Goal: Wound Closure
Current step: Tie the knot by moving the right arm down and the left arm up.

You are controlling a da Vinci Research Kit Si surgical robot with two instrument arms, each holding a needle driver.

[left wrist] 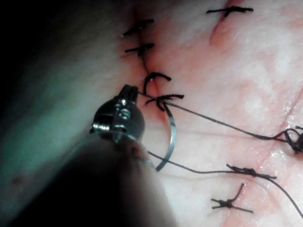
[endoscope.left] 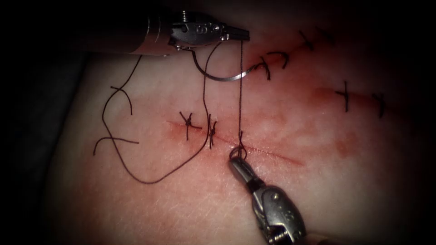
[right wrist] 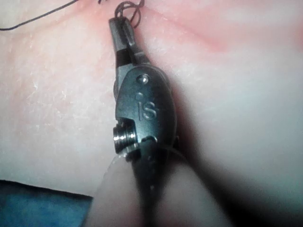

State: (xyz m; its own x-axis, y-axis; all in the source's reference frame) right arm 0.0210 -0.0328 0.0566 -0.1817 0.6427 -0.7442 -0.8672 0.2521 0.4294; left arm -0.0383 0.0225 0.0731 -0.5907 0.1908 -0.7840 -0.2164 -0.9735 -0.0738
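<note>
In the endoscope view, the left tool point(endoscope.left: 245, 32) enters from the upper left of the frame, its two jaws closed on the thread point(endoscope.left: 240, 90). From there the thread runs straight down, taut, to a small loop at the cut point(endoscope.left: 272, 154) in the middle of the frame. The right tool point(endoscope.left: 236, 162) comes up from the lower right; its jaws are closed at that loop, gripping the thread right at the cut line.

The single curved needle point(endoscope.left: 218, 75) lies on the tissue point(endoscope.left: 136, 204) just below the left tool, in the upper middle of the frame. Neither tool holds it. One end rests near a stitch of the upper cut; whether that tip sits in the tissue cannot be told. A long slack run of thread leads down from the needle, curves left in a wide bow across the lower left and runs back up to the left tool.

Two finished stitches point(endoscope.left: 188, 123) sit on the middle cut, to the left of the loop. Four more stitches mark the upper cut at upper right, and two cross a third cut at the right. Red fluid point(endoscope.left: 290, 131) stains the tissue around the middle cut.

The left wrist view shows the left tool point(left wrist: 131, 90) beside the needle point(left wrist: 171, 137). The right wrist view shows the right tool point(right wrist: 118, 26) with its closed tip at the thread loop point(right wrist: 127, 9).
</note>
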